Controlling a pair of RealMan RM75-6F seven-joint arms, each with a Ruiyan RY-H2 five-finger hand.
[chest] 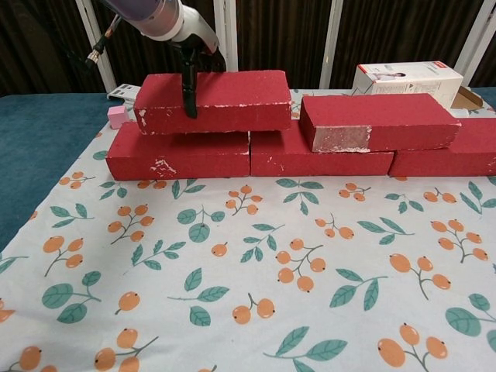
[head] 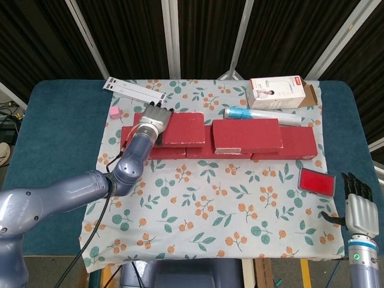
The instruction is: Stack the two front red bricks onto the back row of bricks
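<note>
Step in hand: placing the second of the 2 front bricks. The left red rectangular brick (chest: pixel 213 101) is held just above the back row of red bricks (chest: pixel 248 155), spanning the joint between the row's left and middle bricks. The stacked red brick (chest: pixel 380 122) lies on the row further right, apart from the first.

Left hand (head: pixel 153 122): it holds the left brick at its left end. In the chest view 1 dark finger (chest: pixel 188 93) runs down the near face while the rest of the hand lies over the top; fingers are closed around the brick, not spread. The brick's weight is not yet on the row, as a dark gap shows beneath it.

Right hand (head: pixel 359 207): near the right front edge of the counter (head: pixel 54 126), fingers extended and apart, holding nothing, just right of a small red flat box (head: pixel 316 181).

Judgement: the next move calls for lowering the brick onto the row, then opening the left fingers and lifting clear without dragging the brick off its seat.
</note>
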